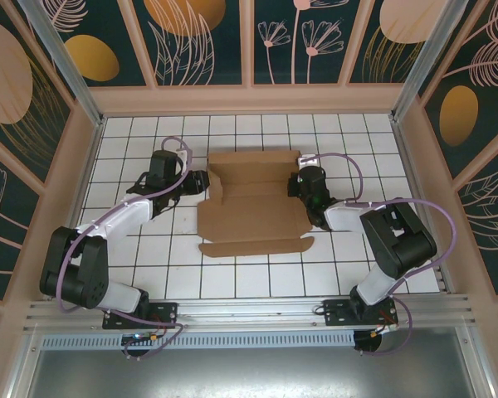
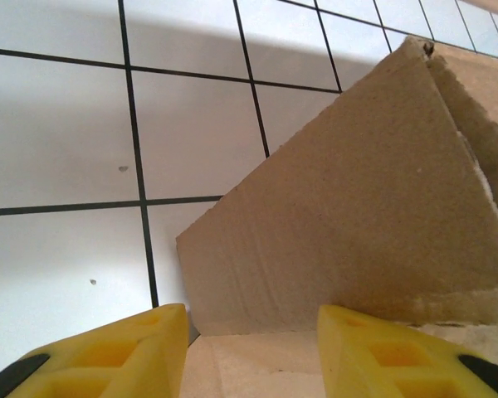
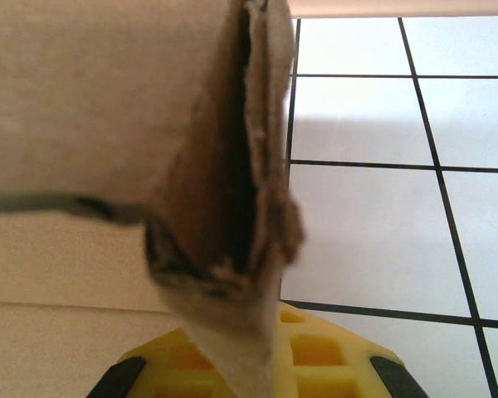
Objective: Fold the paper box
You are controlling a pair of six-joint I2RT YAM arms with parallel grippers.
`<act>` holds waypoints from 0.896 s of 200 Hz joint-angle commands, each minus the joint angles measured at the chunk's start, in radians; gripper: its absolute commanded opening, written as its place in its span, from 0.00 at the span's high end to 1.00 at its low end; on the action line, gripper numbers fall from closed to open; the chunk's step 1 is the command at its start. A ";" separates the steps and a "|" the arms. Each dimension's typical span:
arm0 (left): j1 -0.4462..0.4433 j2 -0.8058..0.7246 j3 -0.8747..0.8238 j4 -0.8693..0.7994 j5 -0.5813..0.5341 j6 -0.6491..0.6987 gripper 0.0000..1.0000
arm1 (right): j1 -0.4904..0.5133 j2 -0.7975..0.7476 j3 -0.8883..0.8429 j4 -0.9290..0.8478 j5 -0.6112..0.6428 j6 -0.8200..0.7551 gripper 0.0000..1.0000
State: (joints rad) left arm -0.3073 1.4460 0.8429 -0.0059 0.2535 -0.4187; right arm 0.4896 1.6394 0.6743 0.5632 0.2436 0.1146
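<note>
Where the white tiled counter (image 1: 149, 265) has its middle, the paper box (image 1: 253, 207) lies as a partly formed brown cardboard sheet. Its broad base panel is flat, and a long narrow flap (image 1: 253, 246) at the box's near edge also lies flat on the tiles. At the box's far half, the side portions are raised off the counter.

At the box's right side, the right pincer (image 1: 295, 184) is clamped on the raised cardboard. In the right wrist view, a doubled, ragged cardboard edge runs down into the yellow fingers (image 3: 315, 352), which are drawn together on it. Tiles show past the box's right.

At the box's left side, the left pincer (image 1: 201, 182) points toward the raised left flap. In the left wrist view, its two yellow fingers (image 2: 116, 348) stand clearly apart, partway spread. A tilted flap (image 2: 373, 215) rises just ahead of them, and a paler cardboard panel lies in the gap between them. No finger presses on the cardboard; whether the tips touch it cannot be told.

Outward from the box, the left arm (image 1: 124, 220) and right arm (image 1: 394, 240) reach in from the box's near side.
</note>
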 commanded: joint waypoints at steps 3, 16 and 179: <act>-0.007 -0.022 -0.006 -0.021 0.002 0.067 0.55 | -0.002 0.020 0.018 -0.017 -0.026 0.028 0.91; -0.019 -0.016 0.004 -0.031 -0.012 0.094 0.55 | -0.001 0.022 0.018 -0.016 -0.026 0.028 0.91; -0.134 0.000 0.035 -0.090 -0.092 0.203 0.52 | -0.003 0.033 0.018 -0.015 -0.009 0.030 0.91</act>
State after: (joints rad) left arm -0.4202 1.4738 0.8909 -0.0765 0.1223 -0.2390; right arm 0.4793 1.6421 0.6743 0.5671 0.2459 0.1146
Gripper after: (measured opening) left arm 0.479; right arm 0.095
